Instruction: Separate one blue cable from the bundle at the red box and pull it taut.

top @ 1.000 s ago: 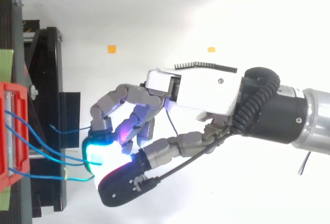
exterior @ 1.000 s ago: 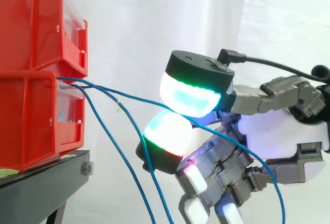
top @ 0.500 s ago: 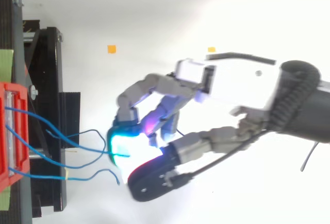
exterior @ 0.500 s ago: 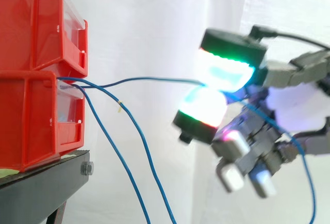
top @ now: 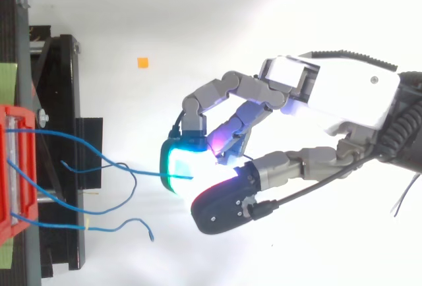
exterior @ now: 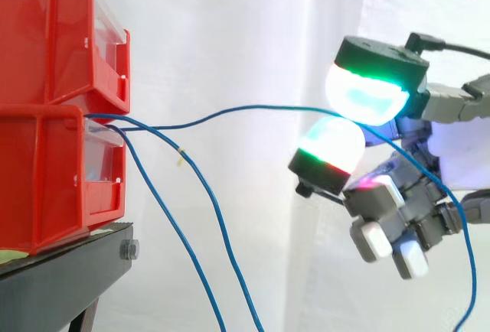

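Thin blue cable leaves the gap between the two stacked red plastic bins at left and runs roughly level across to the right. It is pinched there between two thick glowing fingertips of the grey-and-white robot hand. The hand is clamped on that one cable, with its other fingers curled under and holding nothing that I can see. The cable's long axis is near horizontal, bin to hand, with a shallow dip near the bin and a slight rise mid-span, so I judge it not fully taut yet. Its free tail drops down past the hand toward the lower right. The pinch sits well away from the bins, probably so the span lifts this strand clear of the rest. Two other loose blue cables come from the same gap and hang steeply down, apart from the held one, so the separation looks done. The bins sit on a black metal stand, with a white curtain behind.
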